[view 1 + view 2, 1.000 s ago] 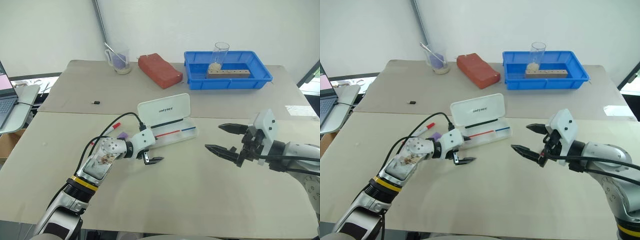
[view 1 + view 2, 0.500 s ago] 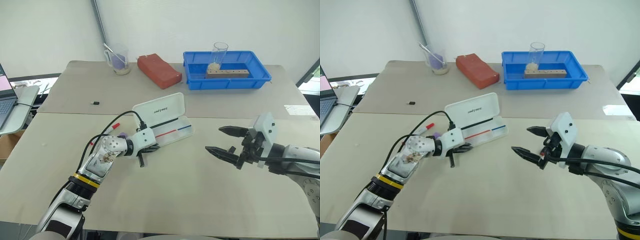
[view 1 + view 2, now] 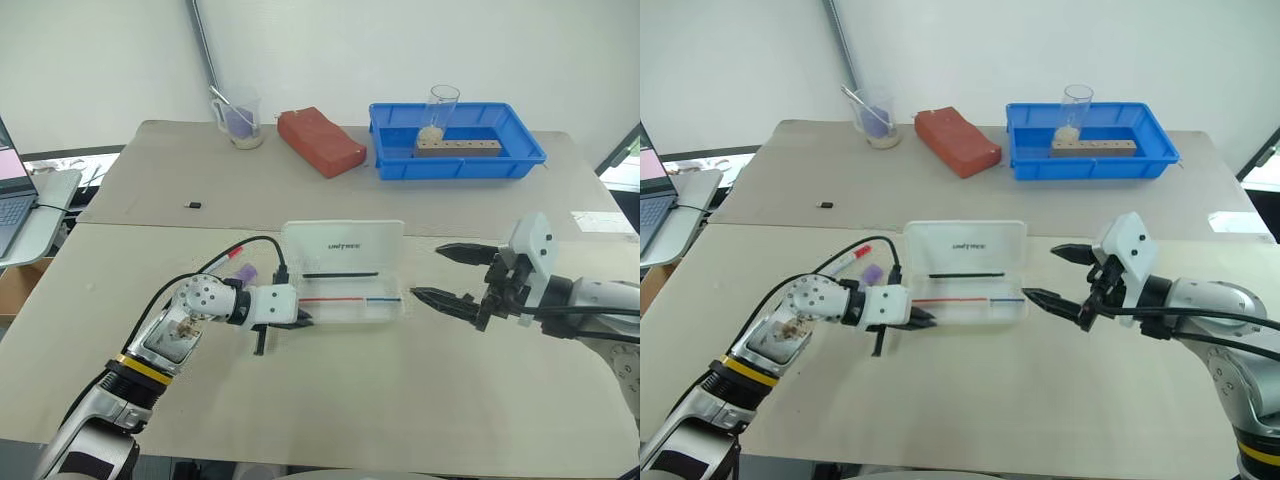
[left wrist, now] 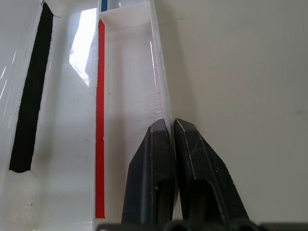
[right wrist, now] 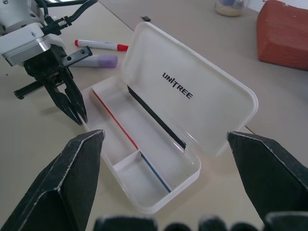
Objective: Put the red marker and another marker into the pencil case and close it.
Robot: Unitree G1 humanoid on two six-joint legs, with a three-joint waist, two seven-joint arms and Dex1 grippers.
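**Case squared up, markers still outside**

The case [image 3: 345, 272] lies open mid-counter [image 3: 330, 400]; the red marker [image 5: 101, 45] and the purple marker [image 5: 94, 60] lie on the counter at its 9 o'clock. The left tool [image 3: 298, 320], fingers together, nips the tray's near wall at 8 o'clock; let go gently. The right tool [image 3: 452, 274] gapes empty at 3 o'clock. A second ago the case sat skewed and the left tool was spread.

White-cased arms, black cables, each gripper [image 3: 300, 322] with black fingers.
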